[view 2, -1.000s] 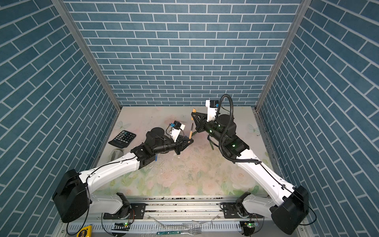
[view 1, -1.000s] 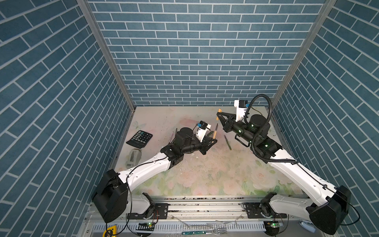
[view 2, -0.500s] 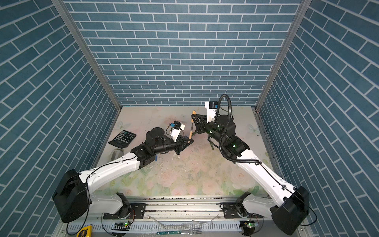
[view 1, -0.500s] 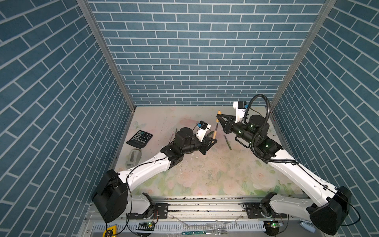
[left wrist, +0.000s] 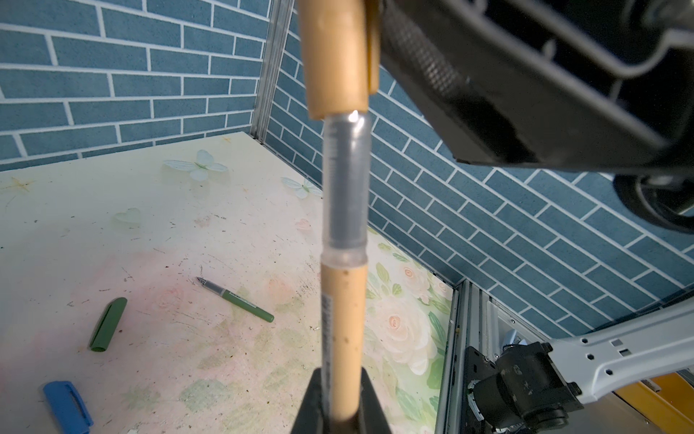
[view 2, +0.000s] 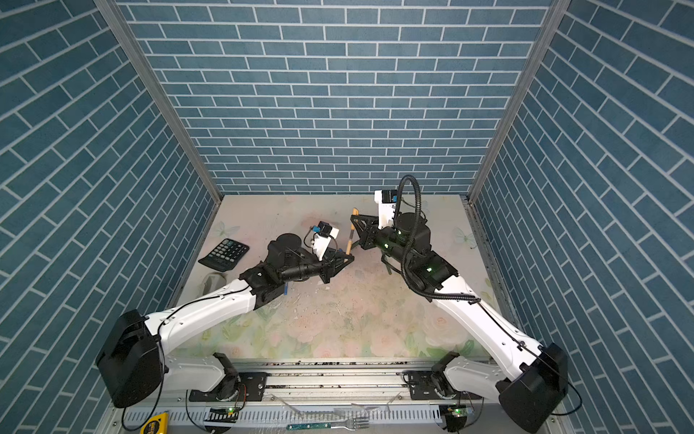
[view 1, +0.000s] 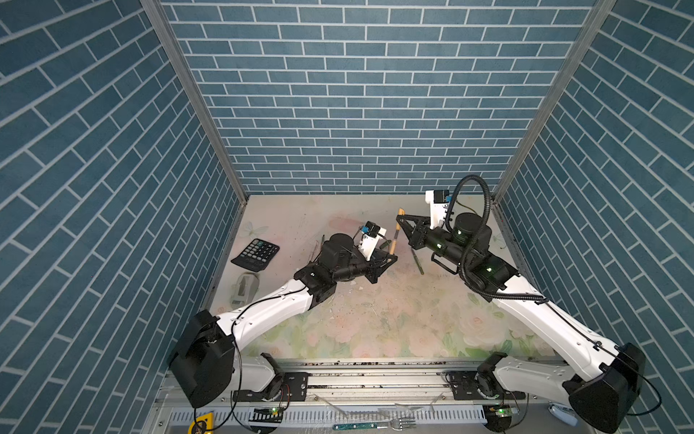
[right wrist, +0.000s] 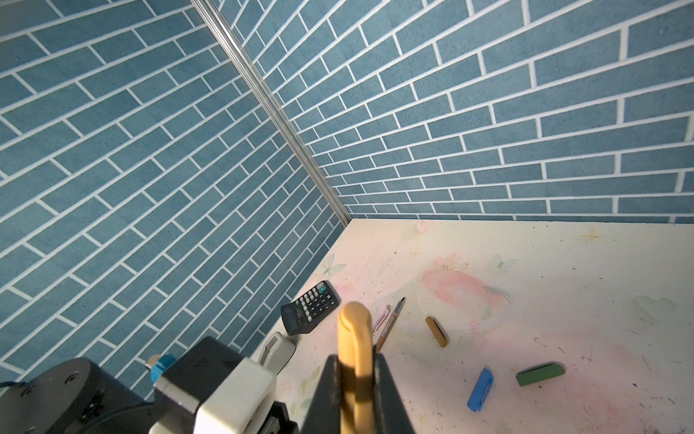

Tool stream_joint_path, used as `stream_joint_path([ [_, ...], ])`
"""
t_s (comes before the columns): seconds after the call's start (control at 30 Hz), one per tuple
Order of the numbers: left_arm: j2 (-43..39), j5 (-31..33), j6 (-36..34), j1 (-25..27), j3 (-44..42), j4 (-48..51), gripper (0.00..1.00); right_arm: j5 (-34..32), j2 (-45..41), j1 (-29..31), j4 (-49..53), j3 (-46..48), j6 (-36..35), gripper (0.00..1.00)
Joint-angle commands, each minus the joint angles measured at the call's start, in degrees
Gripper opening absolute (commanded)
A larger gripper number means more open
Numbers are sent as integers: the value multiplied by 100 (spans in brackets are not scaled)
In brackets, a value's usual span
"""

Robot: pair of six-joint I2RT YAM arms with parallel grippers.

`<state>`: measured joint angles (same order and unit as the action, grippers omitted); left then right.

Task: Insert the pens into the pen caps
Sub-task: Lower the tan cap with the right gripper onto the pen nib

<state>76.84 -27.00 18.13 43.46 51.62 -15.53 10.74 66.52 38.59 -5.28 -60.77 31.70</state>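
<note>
as gold pen [left wrist: 343, 330] enters gold cap [left wrist: 334, 56] midair, open table [left wrist: 112, 225] lies below.

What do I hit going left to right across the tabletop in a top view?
calculator → gold pen, gripped by the left gripper, its tip in the gold cap gripped by the right gripper → green pen lying on the mat.

Both arms reach from the near edge of the bench toward its middle, with bent elbows. The left gripper [view 1: 393, 259] points to the right, its fingers closed on a gold pen [left wrist: 343, 319]. The right gripper [view 1: 400, 217] points to the left, very near it, closed on a gold cap [right wrist: 355, 338].
</note>
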Motion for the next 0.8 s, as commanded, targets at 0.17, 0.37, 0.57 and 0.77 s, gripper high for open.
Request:
stream_joint_path([
  [0.17, -207, 102, 113, 39, -160, -405, 0, 389, -90, 35, -443, 448, 571, 10],
  [0.37, -276, 149, 189, 39, -228, -532, 0, 481, -78, 57, -608, 635, 629, 11],
  [0.57, -362, 160, 217, 39, -340, -735, 0, 496, -121, 61, -551, 707, 566, 12],
  [0.77, -406, 153, 213, 39, -387, -810, 0, 561, -211, 61, -308, 632, 426, 14],
])
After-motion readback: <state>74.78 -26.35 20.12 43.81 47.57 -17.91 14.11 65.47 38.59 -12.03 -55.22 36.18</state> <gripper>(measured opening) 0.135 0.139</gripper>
